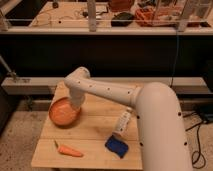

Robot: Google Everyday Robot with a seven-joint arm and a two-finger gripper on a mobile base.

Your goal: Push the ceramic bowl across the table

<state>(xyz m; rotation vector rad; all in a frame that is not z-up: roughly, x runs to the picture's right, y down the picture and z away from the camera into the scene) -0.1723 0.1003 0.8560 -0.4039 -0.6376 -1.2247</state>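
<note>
The white arm reaches over the wooden tabletop, its claw down at the orange ceramic bowl by the left edge; I cannot tell the claw's state. A plastic bottle lies toward the right edge, a blue sponge near the front edge, a carrot at the front-left corner.

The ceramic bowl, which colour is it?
Orange; the ceramic bowl shows best in the camera view, with the hand at its right rim.
</note>
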